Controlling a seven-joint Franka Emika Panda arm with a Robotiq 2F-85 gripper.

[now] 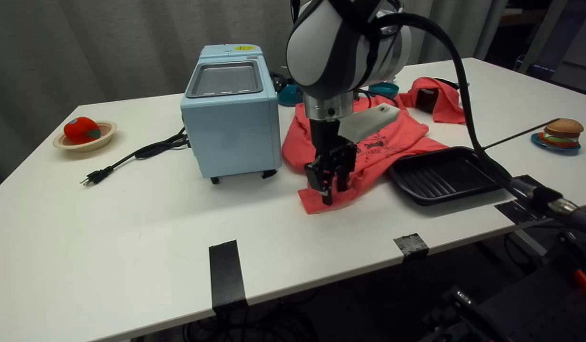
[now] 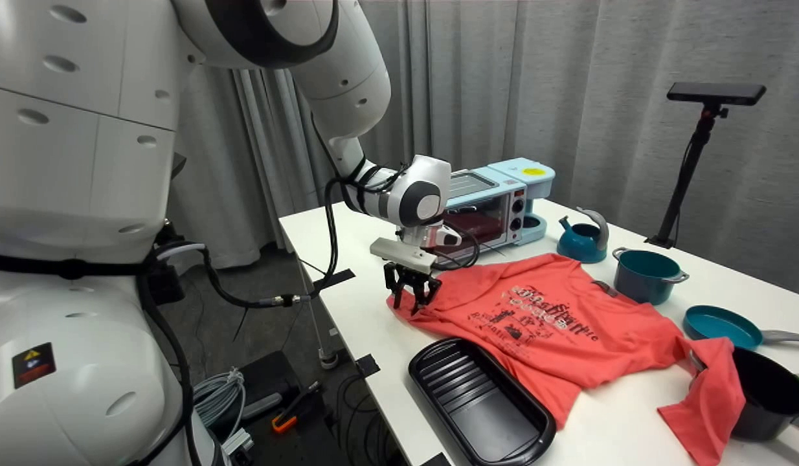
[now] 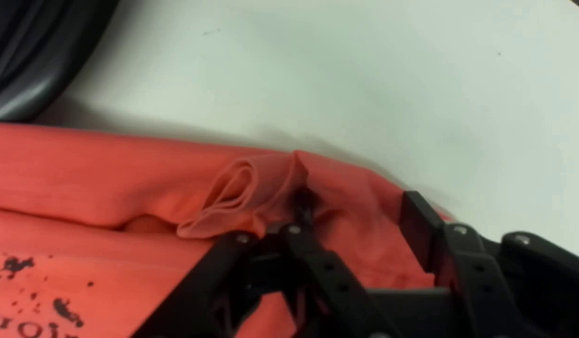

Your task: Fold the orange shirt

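Note:
The orange shirt, coral in colour with dark print, lies spread and wrinkled on the table in both exterior views [image 1: 392, 140] [image 2: 535, 310]. One sleeve stretches toward the table's front edge; the opposite sleeve drapes against a black pot. My gripper [image 1: 335, 192] is low over the near sleeve, and it also shows there in an exterior view [image 2: 409, 303]. In the wrist view the gripper [image 3: 360, 220] has its fingers about half open, closing on bunched shirt cloth [image 3: 106, 183]. The left finger presses into a bunched fold, its tip partly hidden.
A black ridged tray [image 2: 480, 401] lies against the shirt. A light blue toaster oven [image 1: 231, 128] stands close beside the arm. A kettle [image 2: 581, 241], a teal pot [image 2: 649, 275], a pan [image 2: 723, 325] and the black pot [image 2: 765, 395] stand around the shirt's far side.

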